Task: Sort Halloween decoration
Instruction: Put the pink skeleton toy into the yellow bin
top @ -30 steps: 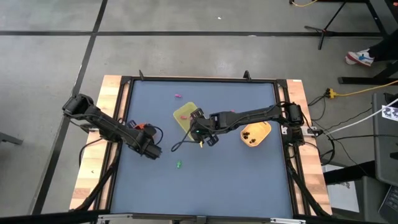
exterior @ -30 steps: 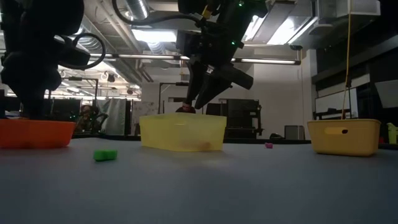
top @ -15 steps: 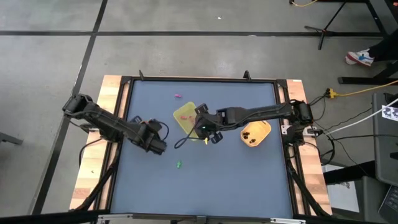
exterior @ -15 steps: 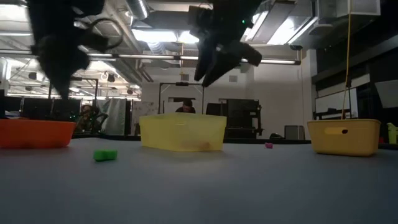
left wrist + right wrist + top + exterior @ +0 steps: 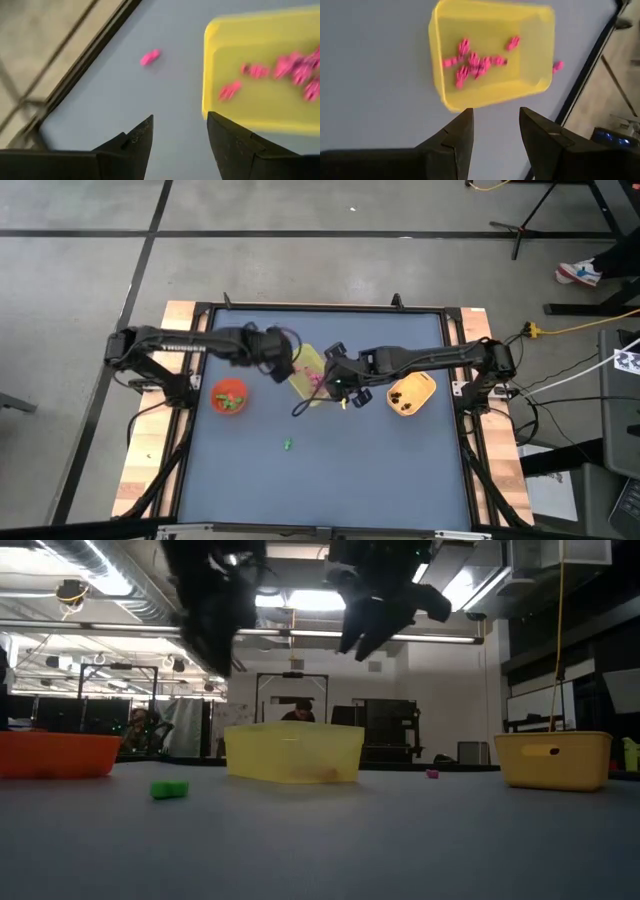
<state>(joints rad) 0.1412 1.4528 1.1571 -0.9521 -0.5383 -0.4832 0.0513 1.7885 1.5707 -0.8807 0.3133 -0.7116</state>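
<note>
Pink trinkets (image 5: pixel 472 63) fill my yellow tray (image 5: pixel 540 30) in the wrist views; overhead, one green trinket (image 5: pixel 288 445) lies at six o'clock. Left tool (image 5: pixel 180 132) and right tool (image 5: pixel 496 125) hover parted, empty, over the worktop (image 5: pixel 400 470).

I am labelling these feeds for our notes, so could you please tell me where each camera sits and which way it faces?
High view: overhead, straight down on table; both arms, left pincer, right pincer.
Low view: table height, level across; both arms hang above yellow tray.
Left wrist view: on left arm, looking down past its open fingers at a stray pink trinket.
Right wrist view: on right arm, above the tray, open fingers showing.
Shared: both wrist views show the tray's pink trinkets.
</note>
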